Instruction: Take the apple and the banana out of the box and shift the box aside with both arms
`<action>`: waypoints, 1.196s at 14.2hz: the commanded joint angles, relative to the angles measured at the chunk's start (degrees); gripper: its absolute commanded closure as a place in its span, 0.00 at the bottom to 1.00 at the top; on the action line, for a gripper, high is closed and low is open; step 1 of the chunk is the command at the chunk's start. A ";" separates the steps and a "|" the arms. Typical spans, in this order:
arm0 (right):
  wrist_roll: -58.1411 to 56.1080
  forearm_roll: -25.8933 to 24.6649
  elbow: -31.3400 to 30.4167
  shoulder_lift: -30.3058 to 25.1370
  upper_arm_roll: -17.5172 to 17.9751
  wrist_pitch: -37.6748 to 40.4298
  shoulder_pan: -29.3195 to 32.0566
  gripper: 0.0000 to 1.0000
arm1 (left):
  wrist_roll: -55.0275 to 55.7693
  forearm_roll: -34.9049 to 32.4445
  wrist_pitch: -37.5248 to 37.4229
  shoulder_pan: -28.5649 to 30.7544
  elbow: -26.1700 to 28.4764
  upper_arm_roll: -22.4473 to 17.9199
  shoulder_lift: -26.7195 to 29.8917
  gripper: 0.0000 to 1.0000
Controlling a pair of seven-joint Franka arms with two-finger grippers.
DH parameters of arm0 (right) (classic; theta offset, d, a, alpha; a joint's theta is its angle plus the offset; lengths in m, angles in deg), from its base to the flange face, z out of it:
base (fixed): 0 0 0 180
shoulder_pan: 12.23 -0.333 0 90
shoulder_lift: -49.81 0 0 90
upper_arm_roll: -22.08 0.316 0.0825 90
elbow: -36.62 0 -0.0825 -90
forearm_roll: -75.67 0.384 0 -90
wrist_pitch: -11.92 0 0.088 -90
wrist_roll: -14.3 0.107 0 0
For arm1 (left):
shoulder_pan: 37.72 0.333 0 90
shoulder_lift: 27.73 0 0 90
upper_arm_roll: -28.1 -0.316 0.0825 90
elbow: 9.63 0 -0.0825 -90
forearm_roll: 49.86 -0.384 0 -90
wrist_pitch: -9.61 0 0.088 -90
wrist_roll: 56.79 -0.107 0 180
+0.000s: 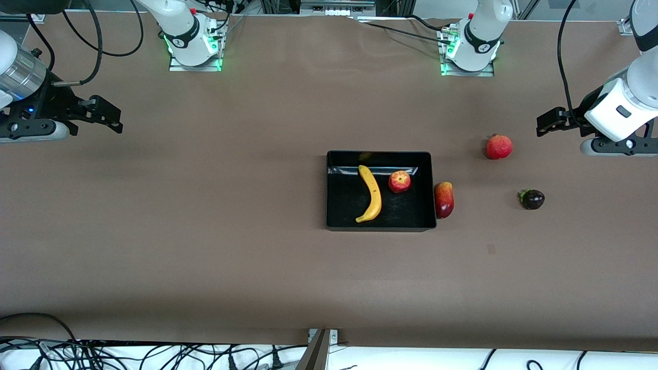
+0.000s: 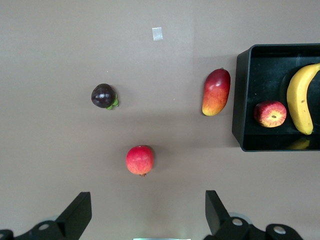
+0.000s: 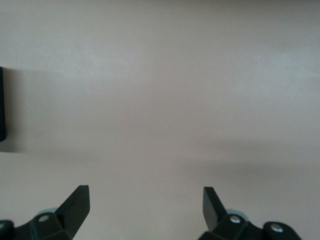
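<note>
The black box [image 1: 406,211] sits mid-table. The yellow banana [image 1: 371,194] and the red-yellow apple [image 1: 399,181] lie in it, side by side. My left gripper [image 1: 544,125] hangs open and empty over the left arm's end of the table, near the pomegranate [image 1: 498,147]. My right gripper [image 1: 114,119] hangs open and empty over bare table at the right arm's end. In the left wrist view my left gripper [image 2: 148,212] is open, with the box [image 2: 240,100], apple [image 2: 270,113] and banana [image 2: 301,97] showing. In the right wrist view my right gripper [image 3: 146,207] is open over bare table.
A mango [image 1: 444,200] lies against the box's wall toward the left arm's end. A dark purple fruit [image 1: 532,199] lies nearer the front camera than the pomegranate. The left wrist view shows the pomegranate [image 2: 140,159], purple fruit [image 2: 103,96] and mango [image 2: 216,92]. A box edge [image 3: 2,105] shows in the right wrist view.
</note>
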 commanded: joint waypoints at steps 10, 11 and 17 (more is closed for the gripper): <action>0.20 -0.57 0.79 -0.03 0.14 0.81 0.35 0.00 | -0.29 0.94 -9.36 -1.32 -1.74 2.08 -1.04 0.00; 0.20 -0.57 0.79 -0.03 0.14 0.81 0.35 0.00 | -0.29 1.64 -9.90 -1.41 -0.87 3.22 -2.00 0.00; 0.20 -0.57 0.79 -0.03 0.14 0.81 0.35 0.00 | 7.77 2.62 2.38 -1.85 -0.68 12.63 -14.64 0.00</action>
